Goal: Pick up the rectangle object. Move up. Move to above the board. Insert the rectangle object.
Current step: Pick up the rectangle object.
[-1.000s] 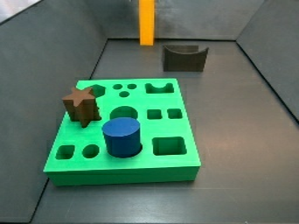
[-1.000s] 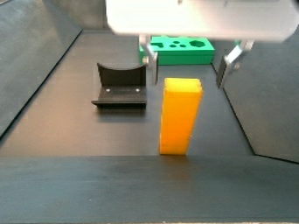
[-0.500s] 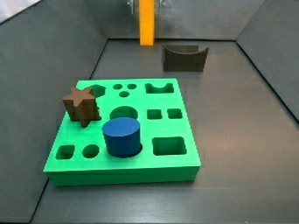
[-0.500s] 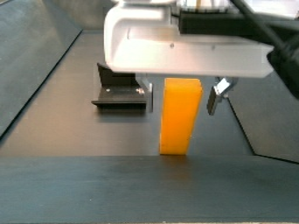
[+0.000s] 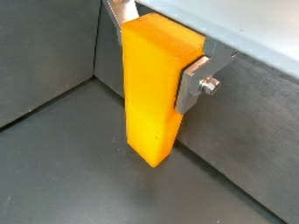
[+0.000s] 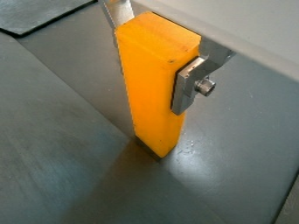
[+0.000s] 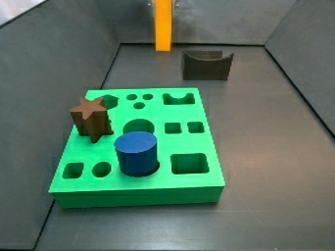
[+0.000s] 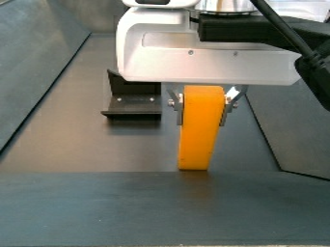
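Observation:
The rectangle object [image 7: 164, 29], a tall orange-yellow block, stands upright on the grey floor at the far end of the bin, well apart from the green board [image 7: 78, 191]. It also shows in a side view [image 8: 198, 135] and in both wrist views [image 5: 149, 105] [image 6: 149, 96]. My gripper [image 8: 199, 103] is down over its upper half, and it shows in both wrist views [image 5: 156, 57] [image 6: 152, 52]. The silver fingers [image 5: 193, 80] [image 6: 187, 83] press flat against two opposite sides of the block. The board is hidden behind the gripper body in one side view.
A blue cylinder [image 7: 136, 154] and a brown star-shaped block [image 7: 88, 115] stand in the board's holes. The dark fixture [image 7: 207, 64] [image 8: 133, 94] stands on the floor beside the rectangle object. Grey sloping walls close in the bin.
The gripper has come down a little further over the rectangle object, and its fingers have closed in from a wide gap onto the block's sides. The block has not moved.

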You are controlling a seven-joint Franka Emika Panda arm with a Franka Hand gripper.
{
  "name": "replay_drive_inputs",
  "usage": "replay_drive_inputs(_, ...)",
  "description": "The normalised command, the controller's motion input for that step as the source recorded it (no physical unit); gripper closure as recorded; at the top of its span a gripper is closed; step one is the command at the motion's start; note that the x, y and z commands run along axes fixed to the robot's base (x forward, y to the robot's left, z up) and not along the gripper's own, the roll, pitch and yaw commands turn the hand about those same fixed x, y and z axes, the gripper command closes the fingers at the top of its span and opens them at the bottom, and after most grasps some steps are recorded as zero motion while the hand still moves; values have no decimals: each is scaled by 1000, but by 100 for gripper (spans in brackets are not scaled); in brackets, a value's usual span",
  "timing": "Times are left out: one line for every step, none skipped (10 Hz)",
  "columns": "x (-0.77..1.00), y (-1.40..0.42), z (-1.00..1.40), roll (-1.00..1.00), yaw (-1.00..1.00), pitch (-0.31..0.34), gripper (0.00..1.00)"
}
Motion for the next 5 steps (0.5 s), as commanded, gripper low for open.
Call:
replay_drive_inputs(0, 0, 0, 0, 0, 0, 100)
replay_drive_inputs(0, 0, 0, 0, 0, 0, 100)
replay_drive_inputs(0, 0, 0, 0, 0, 0, 100)
replay_drive_inputs(0, 0, 0, 0, 0, 0, 100)
replay_drive_inputs(0, 0, 0, 0, 0, 0, 100)
